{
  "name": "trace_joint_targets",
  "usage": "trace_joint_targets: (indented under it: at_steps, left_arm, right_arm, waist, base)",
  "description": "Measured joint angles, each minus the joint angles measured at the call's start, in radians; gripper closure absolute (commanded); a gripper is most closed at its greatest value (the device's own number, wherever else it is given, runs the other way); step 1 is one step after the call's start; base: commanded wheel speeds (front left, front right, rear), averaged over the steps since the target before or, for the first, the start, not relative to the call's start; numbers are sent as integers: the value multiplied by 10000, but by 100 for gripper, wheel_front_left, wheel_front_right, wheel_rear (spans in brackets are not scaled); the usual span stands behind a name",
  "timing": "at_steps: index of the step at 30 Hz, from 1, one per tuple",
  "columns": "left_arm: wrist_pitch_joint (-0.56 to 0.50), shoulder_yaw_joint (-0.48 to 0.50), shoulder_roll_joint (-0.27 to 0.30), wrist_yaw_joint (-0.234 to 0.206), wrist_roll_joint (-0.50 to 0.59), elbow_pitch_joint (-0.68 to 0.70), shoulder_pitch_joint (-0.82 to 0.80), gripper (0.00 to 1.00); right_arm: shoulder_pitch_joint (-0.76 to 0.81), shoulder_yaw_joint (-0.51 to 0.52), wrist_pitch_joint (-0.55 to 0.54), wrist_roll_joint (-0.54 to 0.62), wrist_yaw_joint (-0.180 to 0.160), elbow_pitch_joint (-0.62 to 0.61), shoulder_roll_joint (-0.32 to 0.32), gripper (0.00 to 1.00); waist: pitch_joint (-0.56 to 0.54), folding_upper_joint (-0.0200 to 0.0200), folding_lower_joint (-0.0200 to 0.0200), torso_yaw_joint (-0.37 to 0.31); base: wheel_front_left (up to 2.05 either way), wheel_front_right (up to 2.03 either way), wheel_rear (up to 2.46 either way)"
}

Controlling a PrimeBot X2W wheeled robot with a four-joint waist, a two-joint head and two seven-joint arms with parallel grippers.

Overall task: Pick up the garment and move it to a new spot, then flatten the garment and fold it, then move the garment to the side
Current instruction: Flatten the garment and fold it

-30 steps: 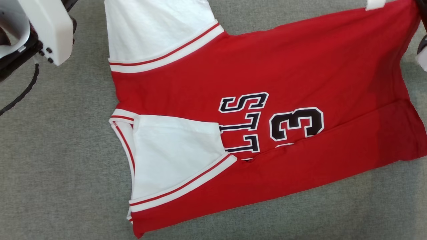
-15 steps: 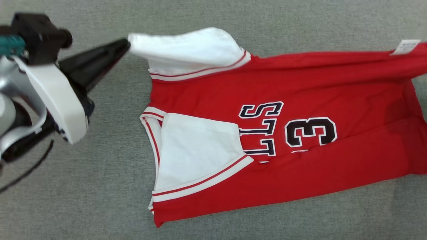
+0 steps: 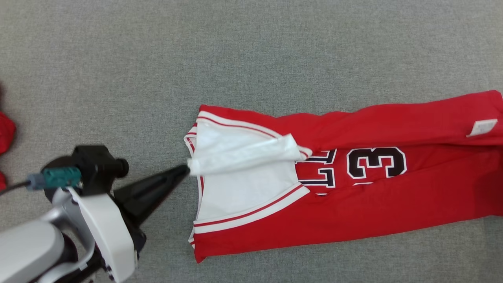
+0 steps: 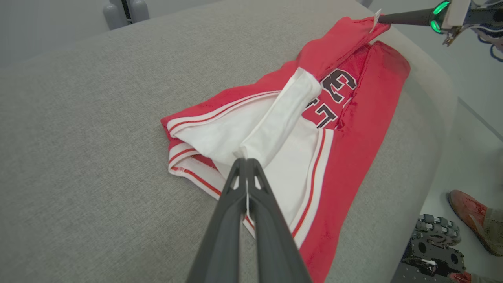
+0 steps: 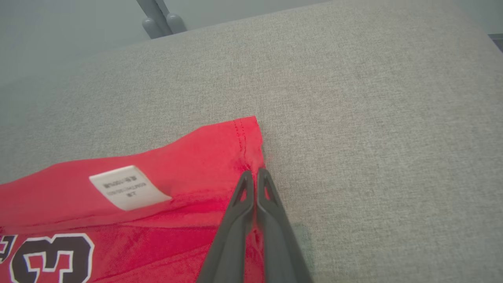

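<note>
The garment (image 3: 353, 212), a red jersey with white sleeves and a black "3", lies lengthwise on the grey padded table (image 3: 275, 51). Its far long edge is folded over toward me, with a white label (image 3: 482, 127) facing up. My left gripper (image 3: 188, 169) is shut on the tip of the upper white sleeve (image 3: 243, 151), which is stretched across the lower sleeve. The left wrist view shows the same grip (image 4: 245, 159) on the sleeve (image 4: 283, 118). My right gripper (image 5: 255, 172) is shut on the red hem corner (image 5: 247, 137); it also shows far off (image 4: 379, 17).
Red cloth (image 3: 6, 131) pokes in at the head view's left edge. The table's rounded edge (image 4: 440, 118) drops to the floor, where a person's shoe (image 4: 471, 220) and a black wheeled base (image 4: 432, 247) stand. Grey posts (image 4: 125, 11) rise behind the table.
The head camera has shifted. My left gripper has carried the white sleeve from the far side toward me, and the jersey's far edge now lies folded over the body.
</note>
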State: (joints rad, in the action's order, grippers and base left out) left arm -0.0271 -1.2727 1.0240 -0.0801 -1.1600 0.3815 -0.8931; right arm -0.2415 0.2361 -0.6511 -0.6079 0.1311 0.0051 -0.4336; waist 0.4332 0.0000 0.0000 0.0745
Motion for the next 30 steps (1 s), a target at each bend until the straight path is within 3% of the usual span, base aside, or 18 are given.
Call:
trace_joint_targets:
  at_steps: [9,23,24,25,26,27,30]
  left_arm:
    - [-27,-77,-267,-176,232,307,1544,100]
    - [109,-59,-963,-107,892,-635,1958,100]
    - [205,-21,-1026,-144,886,-696,2003,100]
    - [314,23,-1093,-192,838,-755,2081,86]
    - [403,40,-1158,-268,809,-809,2141,55]
    - [506,90,-1221,-347,752,-867,2182,0]
    - [911,282,-1409,-663,525,-988,2405,0]
  right_arm:
    - [777,13,75,575,0,-495,81,100]
    - [331,-115,382,1661,0,123,267,100]
    - [309,-59,453,1639,0,182,360,76]
    - [308,-23,504,1595,0,232,451,25]
    - [307,21,545,1540,0,272,539,0]
    - [309,63,579,1480,0,307,621,0]
    - [386,276,708,1438,0,345,732,0]
  waist:
    - [45,0,0,1]
    - [615,0,0,197]
    - [578,0,0,204]
    - [532,0,0,208]
    - [477,0,0,209]
    - [417,0,0,207]
    - [188,0,0,195]
  base:
    - [0,0,0]
    - [0,0,0]
    - [0,0,0]
    - [0,0,0]
    - [0,0,0]
    - [0,0,0]
    - [0,0,0]
